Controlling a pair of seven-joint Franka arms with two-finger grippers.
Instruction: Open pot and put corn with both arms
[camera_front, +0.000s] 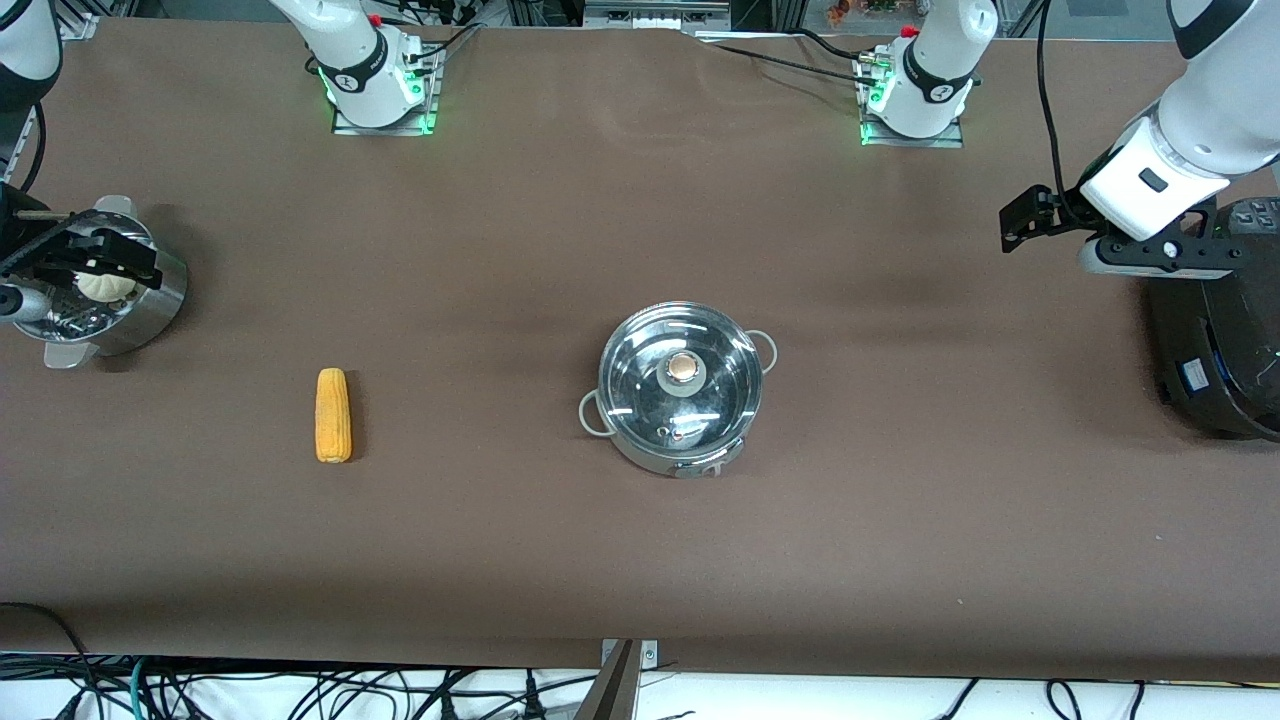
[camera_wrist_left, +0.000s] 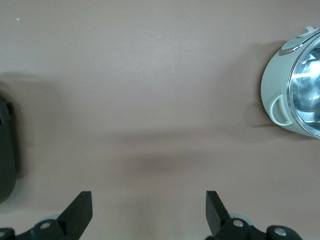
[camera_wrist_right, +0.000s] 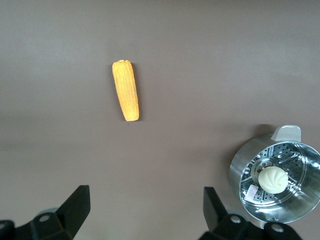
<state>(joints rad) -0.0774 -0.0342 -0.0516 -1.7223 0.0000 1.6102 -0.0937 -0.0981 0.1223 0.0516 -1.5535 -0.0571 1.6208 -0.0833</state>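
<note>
While both grippers (camera_wrist_left: 149, 212) (camera_wrist_right: 146, 212) gape, steamer basket (camera_front: 130, 300) and rice cooker (camera_front: 1225, 350) flank lidded pot (camera_front: 680, 390).

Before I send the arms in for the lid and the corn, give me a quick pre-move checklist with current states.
1. Glass lid seated on pot, knob exposed: ok.
2. Corn lying free on the table, toward the right arm's end: ok.
3. Left end effector open, empty, over bare table beside the rice cooker: ok.
4. Right end effector open, empty, above bare table beside the steamer basket: ok.
5. Table between corn and pot unobstructed: ok.
6. Pot contents under the reflective lid: cannot tell.
</note>
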